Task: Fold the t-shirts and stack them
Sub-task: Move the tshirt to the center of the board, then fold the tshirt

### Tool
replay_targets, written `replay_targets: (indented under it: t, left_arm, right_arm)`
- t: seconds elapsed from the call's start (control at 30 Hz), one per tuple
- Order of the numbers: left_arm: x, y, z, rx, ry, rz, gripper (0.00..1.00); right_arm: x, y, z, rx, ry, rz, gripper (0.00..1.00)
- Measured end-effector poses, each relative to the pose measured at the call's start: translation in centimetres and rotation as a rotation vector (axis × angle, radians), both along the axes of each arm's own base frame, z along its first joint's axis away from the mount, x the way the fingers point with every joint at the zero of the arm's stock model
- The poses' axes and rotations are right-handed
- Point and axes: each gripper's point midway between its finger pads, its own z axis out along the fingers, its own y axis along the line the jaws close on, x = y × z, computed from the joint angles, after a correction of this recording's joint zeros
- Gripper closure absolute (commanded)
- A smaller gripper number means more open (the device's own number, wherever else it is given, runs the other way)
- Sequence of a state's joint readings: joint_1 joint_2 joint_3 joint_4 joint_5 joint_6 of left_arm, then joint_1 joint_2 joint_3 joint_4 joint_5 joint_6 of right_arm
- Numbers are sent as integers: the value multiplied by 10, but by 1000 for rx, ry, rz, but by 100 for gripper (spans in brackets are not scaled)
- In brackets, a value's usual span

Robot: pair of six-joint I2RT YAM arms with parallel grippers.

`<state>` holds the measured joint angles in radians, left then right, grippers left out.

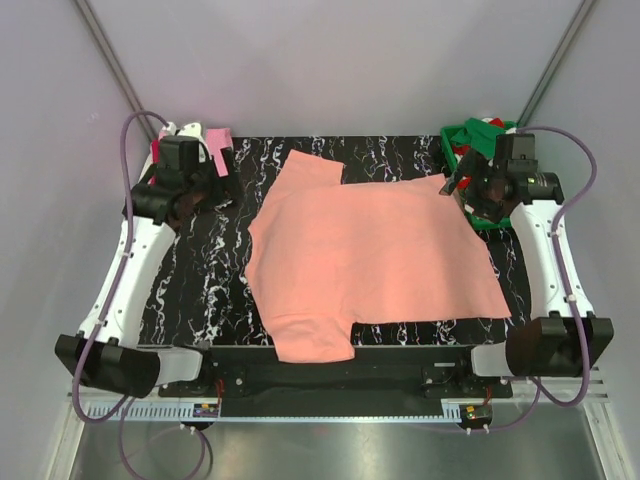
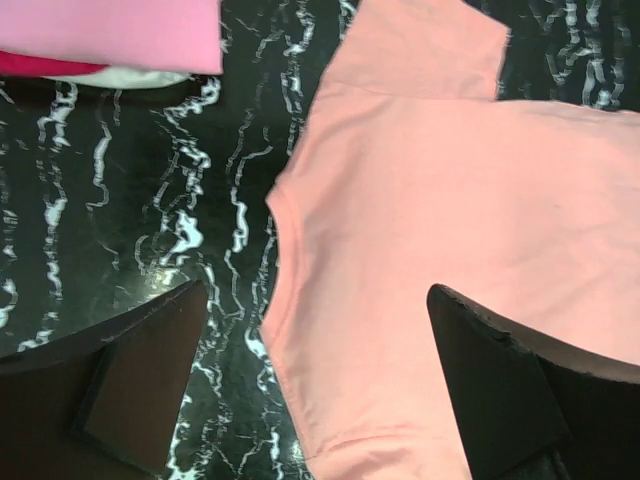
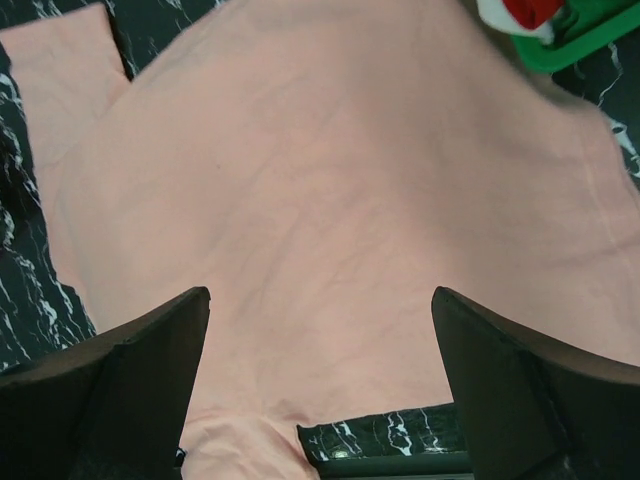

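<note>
Salmon-peach t-shirt (image 1: 375,255) lies spread flat and unfolded on the middle of the black marbled table (image 1: 200,270). It lies sideways: collar to the left, hem to the right, one short sleeve toward the far edge, the other reaching the near edge. A few soft creases. Bright pink shirt (image 2: 110,30) lies folded at the far left corner, on top of a red shirt (image 2: 40,65) and a white shirt (image 2: 130,77), apart from the salmon one. Red cloth (image 3: 530,10) and white cloth (image 3: 495,15) are bunched in the green tray (image 3: 585,35) at far right, just beside the hem corner.

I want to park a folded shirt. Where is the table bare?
Widest bare table lies left of the salmon shirt, on the near side of the pink pile. A narrower strip runs along the far edge between its sleeve and the green tray. Both far corners are crowded.
</note>
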<state>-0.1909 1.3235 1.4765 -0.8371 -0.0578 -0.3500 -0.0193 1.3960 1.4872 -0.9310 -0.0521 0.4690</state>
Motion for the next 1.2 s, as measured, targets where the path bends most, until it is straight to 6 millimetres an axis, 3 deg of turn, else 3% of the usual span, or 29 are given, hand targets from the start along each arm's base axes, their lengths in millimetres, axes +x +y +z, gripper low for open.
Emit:
replay_targets:
  t: [0.1,0.23,0.3,0.43,0.5,0.67,0.8,0.87,1.2]
  left_arm:
    - [-7,-14,-24,-40,34,-26,3]
    - [-4,-57,-103,-53,230,-105,4]
    - [-7,-77,-137,-55,321,-140,5]
    - [-8,-112,-176,-67,423,-198,5]
    - [5,-125,-186,-73,443,-215,6]
    - [63,-143,-215,-63,475,-215,7]
    - [78,-134,-248,-46,537,-193,9]
    - [84,-127,-246,-56,543,-186,9]
    - [123,-66,-249,-84,582,-153,11]
  right_arm:
    - [2,9,-39,35,85,36,0]
    - [13,27,-105,55,255,87,0]
    - [16,36,-124,55,306,109,0]
    - [33,53,-152,54,363,149,0]
    - [45,62,-162,63,374,168,0]
    - [69,80,-188,106,396,202,0]
    - [82,97,-211,151,428,230,0]
    - [85,107,-218,173,449,240,0]
    - [117,173,-212,269,405,333,0]
